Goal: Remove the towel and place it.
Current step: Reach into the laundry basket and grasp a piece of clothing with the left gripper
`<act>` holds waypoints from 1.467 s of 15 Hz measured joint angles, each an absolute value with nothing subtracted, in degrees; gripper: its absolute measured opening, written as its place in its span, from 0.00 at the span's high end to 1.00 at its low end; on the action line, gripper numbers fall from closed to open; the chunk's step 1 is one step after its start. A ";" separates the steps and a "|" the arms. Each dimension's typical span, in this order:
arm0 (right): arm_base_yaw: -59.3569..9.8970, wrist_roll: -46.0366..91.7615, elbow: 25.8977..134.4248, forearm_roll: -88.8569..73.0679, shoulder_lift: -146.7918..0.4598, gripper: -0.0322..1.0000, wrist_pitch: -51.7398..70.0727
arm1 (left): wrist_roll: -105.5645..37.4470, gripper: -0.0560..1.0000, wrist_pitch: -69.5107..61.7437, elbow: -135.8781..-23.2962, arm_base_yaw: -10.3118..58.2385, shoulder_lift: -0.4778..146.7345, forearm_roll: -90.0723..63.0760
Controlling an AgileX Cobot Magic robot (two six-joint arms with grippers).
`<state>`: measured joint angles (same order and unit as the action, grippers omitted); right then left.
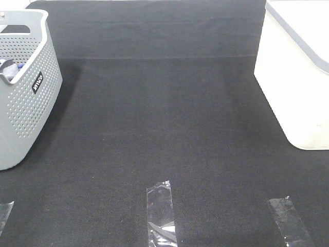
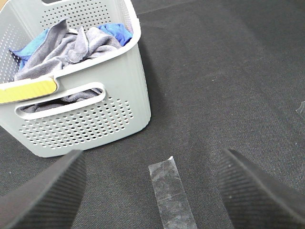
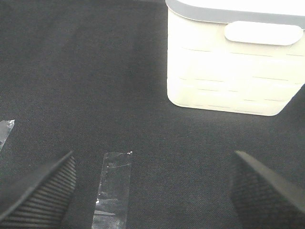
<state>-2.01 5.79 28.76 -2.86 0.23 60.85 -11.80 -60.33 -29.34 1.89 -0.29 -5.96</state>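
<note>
Well beyond left pincer [image 2: 150, 191], towel [image 2: 71, 47] inside basket [image 2: 95, 121].

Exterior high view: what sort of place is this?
Probably a staged lab bench for laundry tasks: black fabric tabletop marked with clear tape strips, perforated grey plastic basket holding a slate-grey terry towel, cream plastic bin.

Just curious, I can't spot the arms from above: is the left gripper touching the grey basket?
Apart. The left wrist view shows the left gripper open, with bare black mat between its fingers and the grey basket.
</note>
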 joint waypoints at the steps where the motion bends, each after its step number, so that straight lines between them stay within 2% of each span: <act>1: -2.01 5.79 28.76 -2.86 0.23 0.18 60.85 | -11.80 0.25 -60.33 -29.34 1.89 -0.29 -5.96; 22: -2.01 5.79 28.76 -2.86 0.23 0.18 60.85 | -11.80 0.25 -60.33 -29.34 1.89 -0.29 -5.96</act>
<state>-2.01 5.79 28.76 -2.86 0.23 60.85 -11.80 -60.33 -29.34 1.89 -0.29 -5.96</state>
